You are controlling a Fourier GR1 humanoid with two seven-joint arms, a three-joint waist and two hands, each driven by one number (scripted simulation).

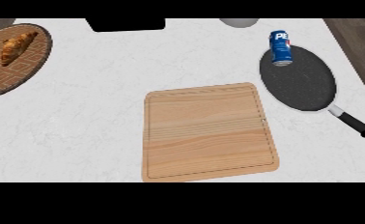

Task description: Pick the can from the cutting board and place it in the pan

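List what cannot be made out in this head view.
- Both robot hands: not in view.
- Can: its label is only partly readable from above.
- Pan: handle cut off by the right edge.
- Plate holding a croissant: cut off by the left edge.
- Black object and grey object: cut off at the top, unidentifiable.

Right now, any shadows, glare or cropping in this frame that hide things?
Head view: light is even, no glare; the can in the pan casts little shadow; the croissant plate is cropped at the left edge; the cutting board shows whole; no hand shows.
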